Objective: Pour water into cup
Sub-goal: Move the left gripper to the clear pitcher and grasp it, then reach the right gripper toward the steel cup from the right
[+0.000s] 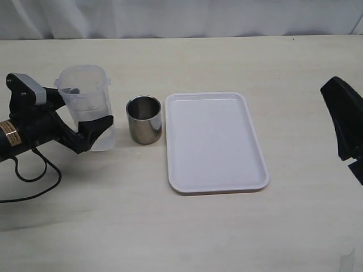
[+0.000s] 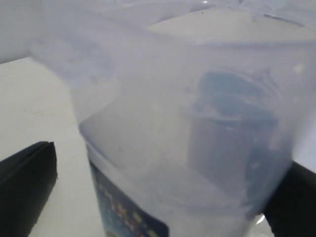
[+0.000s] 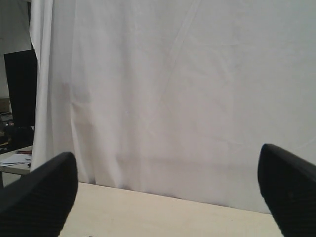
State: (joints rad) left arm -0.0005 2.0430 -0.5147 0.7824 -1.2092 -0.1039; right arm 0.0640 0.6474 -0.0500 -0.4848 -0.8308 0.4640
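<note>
Exterior view: a pale table (image 1: 170, 226) carrying, from its left edge toward the middle, a translucent jug (image 1: 85, 102), the steel cup (image 1: 143, 119) and a white tray (image 1: 215, 141). The cup stands upright between jug and tray, just beside each and touching neither. The water (image 1: 101, 139) lies in the lower part of the jug. The left gripper (image 1: 88, 107) straddles the jug with its jaws at full spread, while the right gripper (image 1: 343, 127) sits at the table's right edge, well apart from everything.

Left wrist view: adds what the exterior view hides – one of the black fingers (image 2: 24, 190) stands clear of the jug wall, so the jug is framed but not clamped. A blue label (image 2: 123, 212) and a dark blurred cylinder behind the wall, likely the cup, also appear.

Right wrist view: jaws wide apart and empty, facing a white curtain (image 3: 173, 98) – none of the task's things show here.
</note>
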